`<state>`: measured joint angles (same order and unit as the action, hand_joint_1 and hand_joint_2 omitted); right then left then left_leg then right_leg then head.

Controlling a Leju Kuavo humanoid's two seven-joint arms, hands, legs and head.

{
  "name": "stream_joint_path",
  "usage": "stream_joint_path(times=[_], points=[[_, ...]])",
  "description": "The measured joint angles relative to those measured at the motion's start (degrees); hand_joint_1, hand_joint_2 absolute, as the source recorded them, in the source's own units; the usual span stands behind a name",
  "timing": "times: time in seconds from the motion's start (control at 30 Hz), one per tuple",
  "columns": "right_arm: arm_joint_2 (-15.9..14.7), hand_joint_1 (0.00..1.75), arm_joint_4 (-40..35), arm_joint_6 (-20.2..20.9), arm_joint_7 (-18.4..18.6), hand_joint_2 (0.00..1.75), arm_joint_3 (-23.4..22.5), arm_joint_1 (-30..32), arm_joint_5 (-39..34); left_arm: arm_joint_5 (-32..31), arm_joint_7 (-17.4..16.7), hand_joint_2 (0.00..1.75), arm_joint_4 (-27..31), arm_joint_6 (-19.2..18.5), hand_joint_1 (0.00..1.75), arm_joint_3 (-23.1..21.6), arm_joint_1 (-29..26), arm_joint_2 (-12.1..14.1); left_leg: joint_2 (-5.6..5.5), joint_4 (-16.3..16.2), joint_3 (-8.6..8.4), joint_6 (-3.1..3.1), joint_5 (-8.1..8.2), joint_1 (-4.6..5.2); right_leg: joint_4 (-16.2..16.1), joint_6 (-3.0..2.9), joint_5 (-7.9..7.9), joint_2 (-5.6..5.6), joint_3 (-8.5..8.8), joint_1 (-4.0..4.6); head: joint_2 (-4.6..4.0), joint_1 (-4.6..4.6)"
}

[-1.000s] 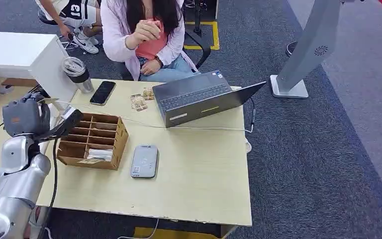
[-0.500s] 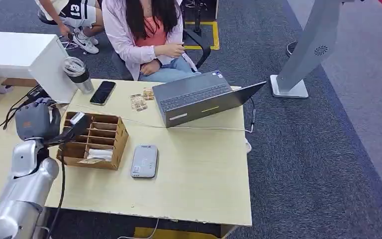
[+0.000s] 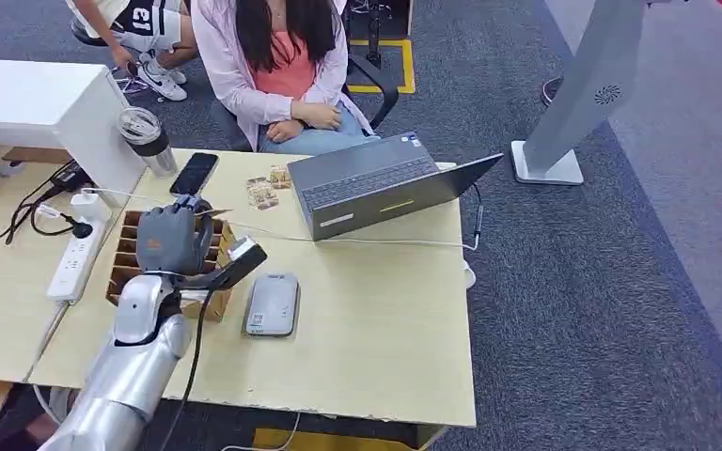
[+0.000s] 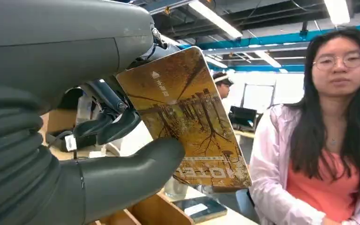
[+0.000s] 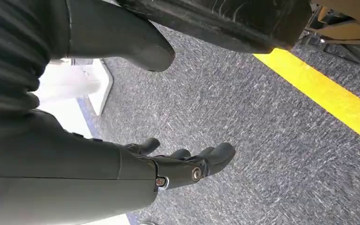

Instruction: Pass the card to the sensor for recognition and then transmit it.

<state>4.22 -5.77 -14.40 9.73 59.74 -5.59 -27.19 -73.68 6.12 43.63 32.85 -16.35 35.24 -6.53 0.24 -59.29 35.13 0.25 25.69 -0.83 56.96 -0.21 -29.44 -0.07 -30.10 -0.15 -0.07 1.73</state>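
You are in the carry step: the card is already in the left hand, and it has not yet reached the sensor. The thumb presses the card's printed face from one side and the darker fingers back it from the other, so the hand is closed on the card, not loose around it. In the left wrist view the card stands out past the thumb, tilted, with most of its face free of the grip.

From the head view the hand hangs above the near end of the wooden card box, and the grey sensor lies flat on the table just beside the hand, toward the robot's right and slightly nearer the body. The forearm rises steeply from below, the back of the hand turned up toward the camera. How high the card sits above the table is hard to tell from this angle.

Your next move, as I judge it, is a short sideways reach to bring the card over the sensor, then a lowering with the card turned flat so its face meets the reader's top. Keep the pinch firm while you rotate the wrist.

The right hand hangs toward the carpet, fingers apart and holding nothing.
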Motion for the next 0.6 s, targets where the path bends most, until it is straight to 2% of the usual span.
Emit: stream_joint_path(times=[0.3,0.47,0.6], points=[[0.00,0.00,0.00,0.00,-0.02,1.75,0.39,-0.01,-0.35,-0.59,-0.15,1.75,0.00,-1.12,1.75,-1.73,-0.66,-0.92,-0.02,-0.01,0.03,0.00,0.00,0.01,-0.01,0.00,0.00,-0.01,0.00,-0.01,0.00,0.00],[0.00,0.00,0.00,0.02,0.04,1.75,0.87,-0.05,-0.52,-2.32,-3.15,1.75,-0.83,-3.35,1.75,-3.85,-1.78,-2.19,-0.01,-0.01,0.04,0.01,0.00,0.02,-0.02,0.01,0.00,-0.01,0.00,-0.01,0.00,0.00],[0.00,0.00,0.00,0.02,0.13,1.75,1.16,-0.08,-0.61,-3.15,-4.07,1.75,-3.02,-3.72,1.75,-5.27,-2.72,-3.22,-0.01,-0.01,0.04,0.01,0.01,0.01,-0.02,0.00,0.00,-0.01,-0.02,-0.01,0.00,0.00]])
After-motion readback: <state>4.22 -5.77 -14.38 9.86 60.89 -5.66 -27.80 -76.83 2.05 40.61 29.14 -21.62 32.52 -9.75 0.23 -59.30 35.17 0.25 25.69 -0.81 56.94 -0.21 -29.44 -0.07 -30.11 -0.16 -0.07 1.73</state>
